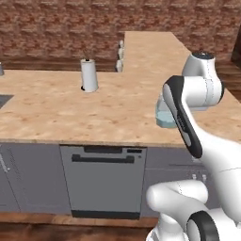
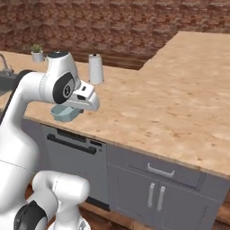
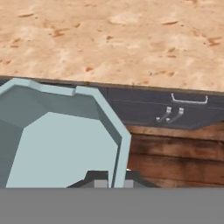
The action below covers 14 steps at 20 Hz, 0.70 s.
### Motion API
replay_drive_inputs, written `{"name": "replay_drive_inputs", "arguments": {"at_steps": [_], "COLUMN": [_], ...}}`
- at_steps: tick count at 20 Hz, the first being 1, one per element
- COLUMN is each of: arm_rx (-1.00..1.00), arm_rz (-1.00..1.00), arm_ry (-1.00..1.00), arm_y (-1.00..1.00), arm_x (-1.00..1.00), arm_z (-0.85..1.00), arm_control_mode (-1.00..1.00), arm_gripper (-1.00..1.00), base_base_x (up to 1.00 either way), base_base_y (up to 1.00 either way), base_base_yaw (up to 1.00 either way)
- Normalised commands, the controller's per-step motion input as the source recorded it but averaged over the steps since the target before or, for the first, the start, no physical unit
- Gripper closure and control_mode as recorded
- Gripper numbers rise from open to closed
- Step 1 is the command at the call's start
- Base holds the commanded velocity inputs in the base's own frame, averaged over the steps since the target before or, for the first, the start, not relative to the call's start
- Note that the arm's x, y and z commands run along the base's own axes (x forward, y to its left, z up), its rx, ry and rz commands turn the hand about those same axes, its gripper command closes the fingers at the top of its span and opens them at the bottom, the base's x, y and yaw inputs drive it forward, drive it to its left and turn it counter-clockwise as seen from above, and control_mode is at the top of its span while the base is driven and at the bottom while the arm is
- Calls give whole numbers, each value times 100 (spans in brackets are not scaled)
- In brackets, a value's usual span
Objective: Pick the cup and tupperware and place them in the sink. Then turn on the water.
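The bench [image 1: 70, 108] runs in an L across the room, light wood grain under a brick wall, with grey cabinets and a dishwasher [image 1: 103, 181] below its front edge. The sink [image 1: 4, 101] shows as a dark corner at the far left of the left base view, well apart from where the arm [image 1: 186, 117] works; in the right base view its faucet [image 2: 4, 65] stands at the left edge, beside a small potted plant [image 2: 37, 53]. A white paper-towel roll [image 1: 89, 75] stands upright on the bench, no part of the job.

The tupperware [image 3: 57, 140] is in the hand [image 3: 111, 177], whose fingers are pinched nearly together on its thin rim. In the right base view the pale blue container hangs just under the wrist, seemingly lifted off the bench near its front edge. I cannot make out the cup from here.

So the step in hand, as I judge it, is carrying the tupperware to the sink. Next the arm, and likely the base, must travel left along the bench, holding the container level and clear of the roll, then lower it inside the basin before letting go. Pinched by a thin wall, it may swing or slip.
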Motion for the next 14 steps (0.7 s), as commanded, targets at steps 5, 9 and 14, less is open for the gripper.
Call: {"name": "replay_drive_inputs", "arguments": {"at_steps": [5,9,14], "arm_rx": [0,0,0], "arm_rz": [0,0,0], "arm_ry": [0,0,0], "arm_y": [0,0,0], "arm_x": [0,0,0], "arm_z": [0,0,0], "arm_control_mode": [100,100,100], "arm_gripper": [100,100,100], "base_base_x": [1,4,10], "base_base_y": [100,100,100], "base_base_yaw": [-30,-22,-19]}}
